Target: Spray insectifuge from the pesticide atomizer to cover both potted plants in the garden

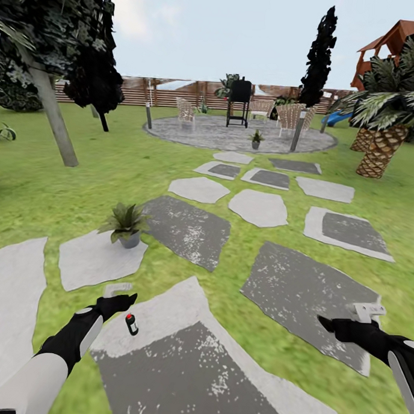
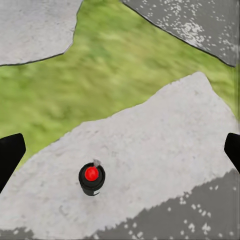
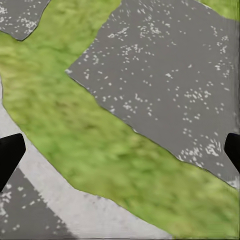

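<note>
The pesticide atomizer point(image 1: 131, 325) stands upright on a grey stepping stone point(image 1: 184, 326) near me; it is a small dark bottle with a red tip. From above, the atomizer point(image 2: 92, 178) shows its red top. My left gripper point(image 1: 123, 302) hovers just above and left of it, open, its dark fingertips point(image 2: 10, 152) wide apart at the frame edges. One potted plant point(image 1: 127, 223) sits on a stone ahead at left. The second potted plant point(image 1: 256, 138) stands on the round patio point(image 1: 234, 136). My right gripper point(image 1: 331, 324) is open over grass and stone at right.
Stepping stones lead across the lawn to the patio, with a black grill point(image 1: 239, 101) and chairs point(image 1: 186, 111). A tree trunk point(image 1: 54, 119) stands at left, a palm point(image 1: 384, 139) at right, and a wooden fence point(image 1: 176, 92) behind.
</note>
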`<state>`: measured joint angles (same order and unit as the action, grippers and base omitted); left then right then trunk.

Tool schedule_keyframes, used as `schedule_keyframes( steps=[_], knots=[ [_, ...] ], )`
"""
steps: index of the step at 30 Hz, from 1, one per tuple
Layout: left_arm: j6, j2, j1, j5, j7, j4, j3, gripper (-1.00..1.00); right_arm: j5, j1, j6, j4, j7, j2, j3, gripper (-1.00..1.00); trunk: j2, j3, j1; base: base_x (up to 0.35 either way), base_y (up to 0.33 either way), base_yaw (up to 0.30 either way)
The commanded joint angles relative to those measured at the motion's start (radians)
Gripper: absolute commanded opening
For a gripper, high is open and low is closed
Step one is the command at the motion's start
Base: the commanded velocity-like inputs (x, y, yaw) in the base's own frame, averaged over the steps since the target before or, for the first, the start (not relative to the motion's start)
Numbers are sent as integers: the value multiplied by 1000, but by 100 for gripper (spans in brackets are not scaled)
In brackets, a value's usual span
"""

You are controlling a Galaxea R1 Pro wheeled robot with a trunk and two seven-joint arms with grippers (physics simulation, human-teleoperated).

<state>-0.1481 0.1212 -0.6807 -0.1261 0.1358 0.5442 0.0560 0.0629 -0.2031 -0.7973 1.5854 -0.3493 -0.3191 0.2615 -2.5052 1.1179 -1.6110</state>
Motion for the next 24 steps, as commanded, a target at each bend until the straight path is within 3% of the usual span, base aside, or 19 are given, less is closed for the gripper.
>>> schedule_keyframes(
  steps=[1,24],
  knots=[
    [-8,0,0,-10,5,2,4,100,6,-1,-6,1,0,0,1,100,0,1,0,-5,96,-254],
    [-7,0,1,-5,0,2,2,100,6,0,-5,1,-3,0,1,100,0,1,0,-1,15,-247]
  ],
)
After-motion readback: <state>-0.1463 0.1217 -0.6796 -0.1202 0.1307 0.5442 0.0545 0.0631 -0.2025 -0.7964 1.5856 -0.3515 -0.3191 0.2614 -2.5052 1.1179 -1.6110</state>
